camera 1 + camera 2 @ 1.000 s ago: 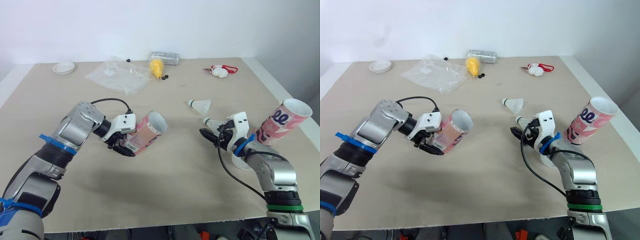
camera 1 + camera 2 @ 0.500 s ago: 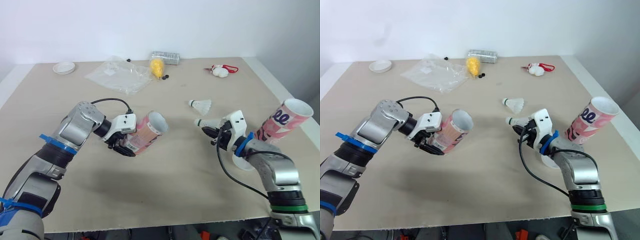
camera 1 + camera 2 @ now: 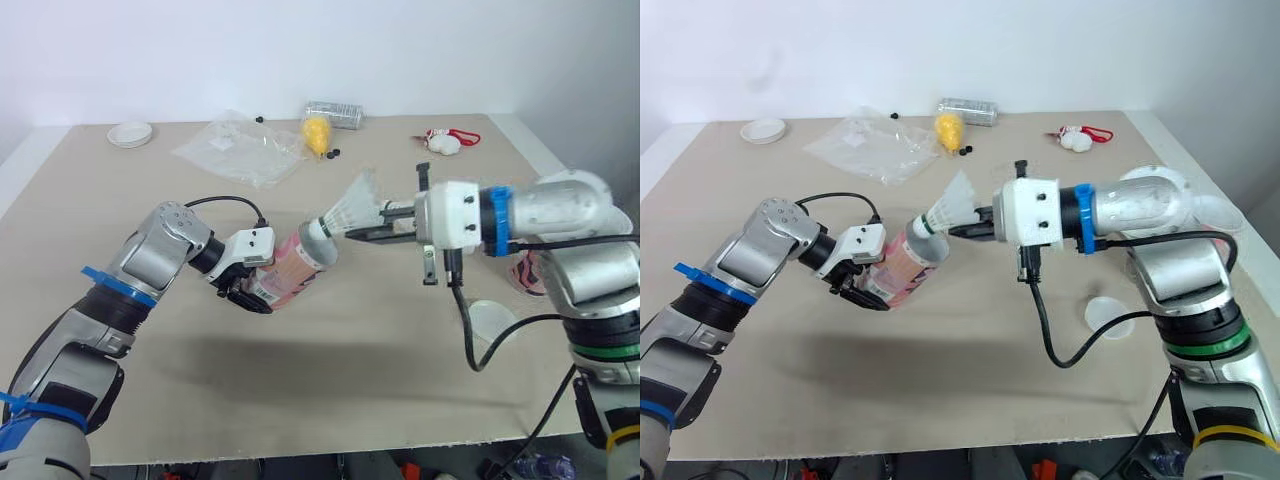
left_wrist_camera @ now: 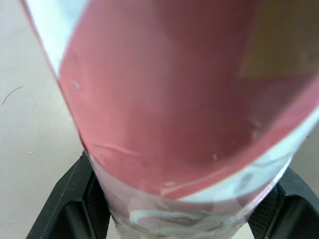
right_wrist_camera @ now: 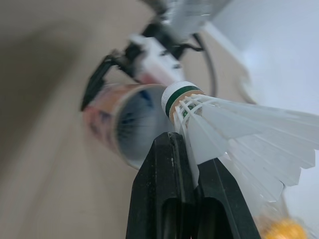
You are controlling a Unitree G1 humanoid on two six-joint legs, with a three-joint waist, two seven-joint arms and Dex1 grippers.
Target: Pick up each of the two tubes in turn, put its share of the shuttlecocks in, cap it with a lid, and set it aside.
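right claw [image 5: 193, 155] pinched the shuttlecock [image 3: 347, 208] low on its feathers, cork at the mouth of the tube [image 3: 295, 268] that the left claw [image 3: 250, 288] squeezed over the table [image 3: 350, 380]. it looked light and easy to crush, so a soft hold seemed best.

Near the middle of the table [image 3: 330, 390] the left claw [image 3: 252, 288] holds a tube [image 3: 298, 268] tilted, its open mouth turned toward the right. Just right of that mouth is a shuttlecock [image 3: 348, 208], gripped in the right claw [image 3: 352, 233] with its cork end at the rim. A lid [image 3: 493, 320] lies on the table further right and nearer the front. Along the back lie a bag [image 3: 238, 150], a dish [image 3: 130, 134] to its left and a trinket [image 3: 443, 142] far to its right.
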